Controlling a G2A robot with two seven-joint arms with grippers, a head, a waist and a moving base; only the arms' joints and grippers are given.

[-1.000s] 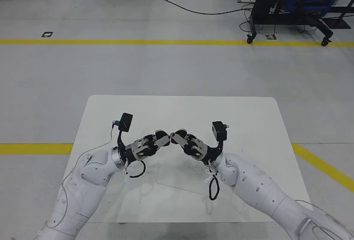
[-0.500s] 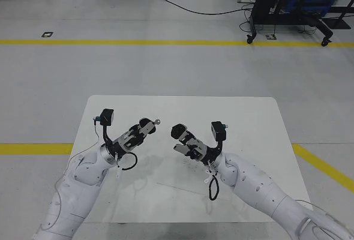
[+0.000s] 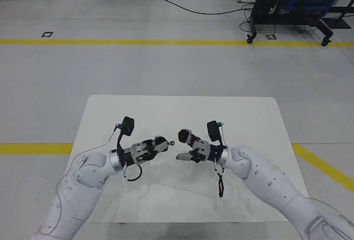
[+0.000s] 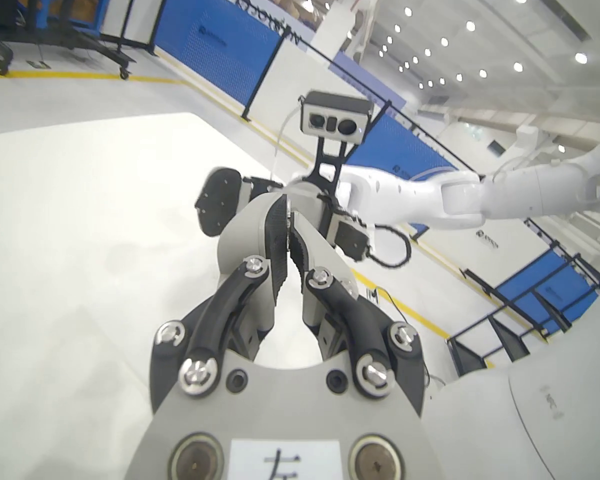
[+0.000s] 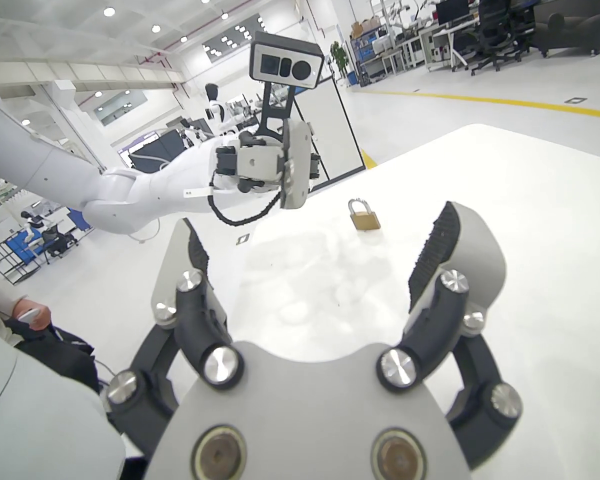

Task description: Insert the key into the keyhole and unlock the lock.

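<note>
1. Two grippers stood tip to tip above the middle of the white table (image 3: 243, 114) a second ago. They then parted, the left arm swinging out and away from the right.

2. The left gripper (image 3: 165, 144) is now back near the centre. It faces the right gripper (image 3: 182, 146) across a small gap and does not touch it.

3. The left claw is pinched narrow, its ribbed pads pressed together in its own wrist view. A small metal piece (image 3: 171, 143) juts from its tip in the top view. I judge this to be the key, though it is too small to confirm.

4. The right claw stands wide, nothing between its pads, in both the top view and its own wrist view.

5. The brass padlock (image 5: 364, 214) rests on the table in no grip, beyond the right gripper's spread fingers and just below the left gripper. Its shackle appears seated in the body, so I judge it still locked.

6. Assessment: the meeting and parting are consistent with the key passing to the left gripper. Insertion is not yet begun.

7. Requirement for the next move, as a judgement: the free right claw is pointed towards the left gripper, not the padlock, which needs steadying before the key can enter the keyhole. The keyhole's facing cannot be told.

8. Risk: an unheld padlock may slide under the key's push.
</note>
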